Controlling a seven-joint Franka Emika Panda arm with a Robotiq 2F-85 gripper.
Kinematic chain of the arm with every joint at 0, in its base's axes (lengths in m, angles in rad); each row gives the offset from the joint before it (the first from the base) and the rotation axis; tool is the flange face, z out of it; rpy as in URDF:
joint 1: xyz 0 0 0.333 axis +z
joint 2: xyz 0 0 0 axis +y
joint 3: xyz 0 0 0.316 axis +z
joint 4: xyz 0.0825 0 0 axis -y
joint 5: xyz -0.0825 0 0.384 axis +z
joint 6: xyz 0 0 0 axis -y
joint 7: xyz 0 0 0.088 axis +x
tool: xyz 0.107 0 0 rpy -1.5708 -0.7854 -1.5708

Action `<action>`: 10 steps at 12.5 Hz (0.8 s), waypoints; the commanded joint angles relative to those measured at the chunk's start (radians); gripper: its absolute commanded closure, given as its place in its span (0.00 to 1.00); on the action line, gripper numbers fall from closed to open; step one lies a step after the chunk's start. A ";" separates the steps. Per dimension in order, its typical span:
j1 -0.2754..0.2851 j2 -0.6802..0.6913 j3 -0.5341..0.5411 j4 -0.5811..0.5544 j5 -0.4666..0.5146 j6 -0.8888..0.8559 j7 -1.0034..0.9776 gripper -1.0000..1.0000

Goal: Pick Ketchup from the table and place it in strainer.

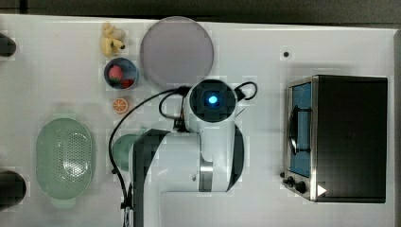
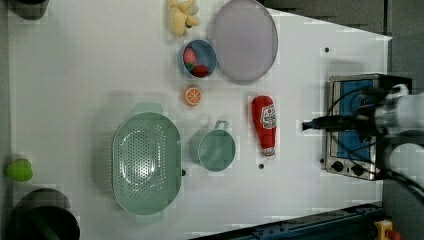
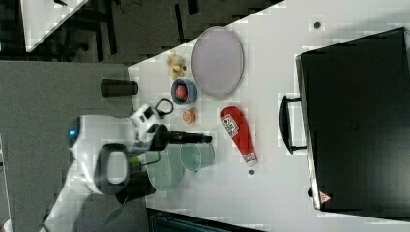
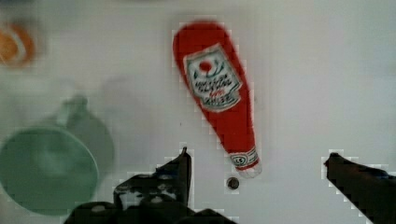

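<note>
The ketchup (image 2: 265, 122) is a red bottle with a white label, lying flat on the white table (image 2: 75, 75); it shows too in the right view (image 3: 238, 128) and the wrist view (image 4: 215, 88). My gripper (image 4: 259, 161) is open and holds nothing, and it hangs above the table over the bottle's cap end. Seen from the side, the gripper (image 2: 306, 125) is a dark bar, as in the right view (image 3: 205, 139). The pale mint strainer (image 2: 120, 150) stands empty at the left view's left, also seen from above (image 1: 43, 156). In the top view my arm covers the ketchup.
A round green cup (image 2: 216, 149) stands between strainer and ketchup. An orange slice (image 2: 193, 96), a blue bowl (image 2: 210, 52) of strawberries, a yellow toy (image 2: 181, 17) and a grey plate (image 2: 245, 40) lie beyond. A toaster oven (image 1: 347, 137) stands at the top view's right.
</note>
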 commanded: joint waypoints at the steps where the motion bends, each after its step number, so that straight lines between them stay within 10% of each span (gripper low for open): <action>1: 0.007 0.000 0.005 -0.032 0.008 0.125 -0.264 0.00; 10: 0.009 0.238 0.001 -0.130 -0.032 0.502 -0.272 0.00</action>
